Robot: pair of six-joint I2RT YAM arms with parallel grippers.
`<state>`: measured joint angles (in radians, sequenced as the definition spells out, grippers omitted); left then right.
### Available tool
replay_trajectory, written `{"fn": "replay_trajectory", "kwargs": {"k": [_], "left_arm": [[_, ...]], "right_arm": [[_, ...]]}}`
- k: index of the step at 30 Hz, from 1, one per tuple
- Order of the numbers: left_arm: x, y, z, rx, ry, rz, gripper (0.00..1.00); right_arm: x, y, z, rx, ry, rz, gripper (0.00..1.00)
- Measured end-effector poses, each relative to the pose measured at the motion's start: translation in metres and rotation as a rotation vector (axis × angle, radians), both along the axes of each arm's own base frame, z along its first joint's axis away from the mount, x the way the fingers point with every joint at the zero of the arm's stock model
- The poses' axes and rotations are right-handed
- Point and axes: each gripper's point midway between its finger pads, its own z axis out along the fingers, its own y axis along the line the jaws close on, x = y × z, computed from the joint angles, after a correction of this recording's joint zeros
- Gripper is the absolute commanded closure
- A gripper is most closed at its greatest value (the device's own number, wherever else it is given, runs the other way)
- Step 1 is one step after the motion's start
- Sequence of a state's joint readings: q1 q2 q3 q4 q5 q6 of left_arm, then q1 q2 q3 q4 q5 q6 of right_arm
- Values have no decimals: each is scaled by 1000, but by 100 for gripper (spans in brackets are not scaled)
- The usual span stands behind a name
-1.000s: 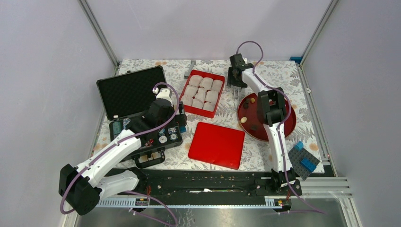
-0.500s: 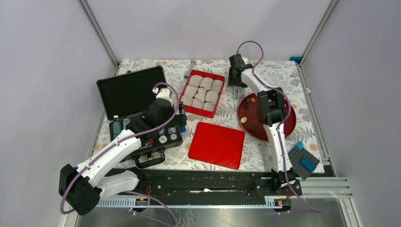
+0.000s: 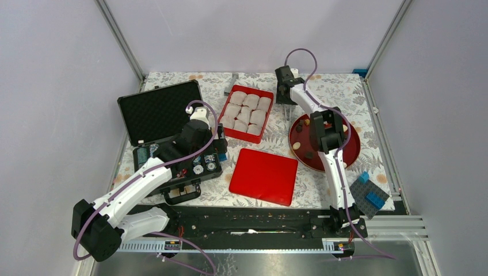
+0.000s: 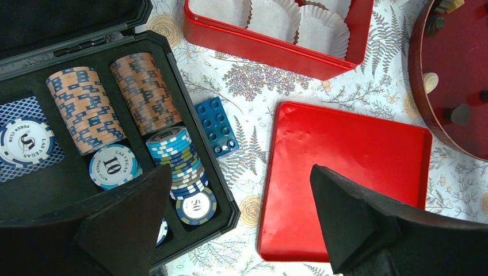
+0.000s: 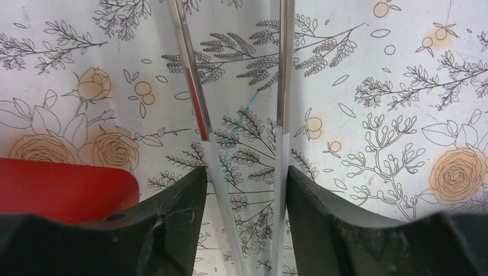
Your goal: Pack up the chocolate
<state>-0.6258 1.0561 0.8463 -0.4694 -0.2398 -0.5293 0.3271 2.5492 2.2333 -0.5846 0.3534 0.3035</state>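
The right arm hides part of the dark red plate (image 3: 351,149) holding the chocolate (image 3: 297,146), at 2 o'clock from the red lid (image 3: 263,176). The right gripper (image 5: 244,172) pinches tweezers (image 5: 285,86), their tips cut off. The left gripper (image 4: 241,224) gapes wide by chips (image 4: 112,167) reading "LAS VEGAS POKER CLUB", "10", "50".

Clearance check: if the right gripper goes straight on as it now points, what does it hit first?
Probably the bare floral tablecloth, reached first by the tongs held in the right gripper. The red box corner sits off to one side. Height above the cloth is unclear.
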Motion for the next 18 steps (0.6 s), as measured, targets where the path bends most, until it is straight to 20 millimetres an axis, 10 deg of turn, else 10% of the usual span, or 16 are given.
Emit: {"fn": "replay_trajectory", "kwargs": {"k": [18], "left_arm": [[0, 0, 1, -1, -2, 0, 1]], "right_arm": [[2, 1, 2, -32, 4, 24, 91]]}}
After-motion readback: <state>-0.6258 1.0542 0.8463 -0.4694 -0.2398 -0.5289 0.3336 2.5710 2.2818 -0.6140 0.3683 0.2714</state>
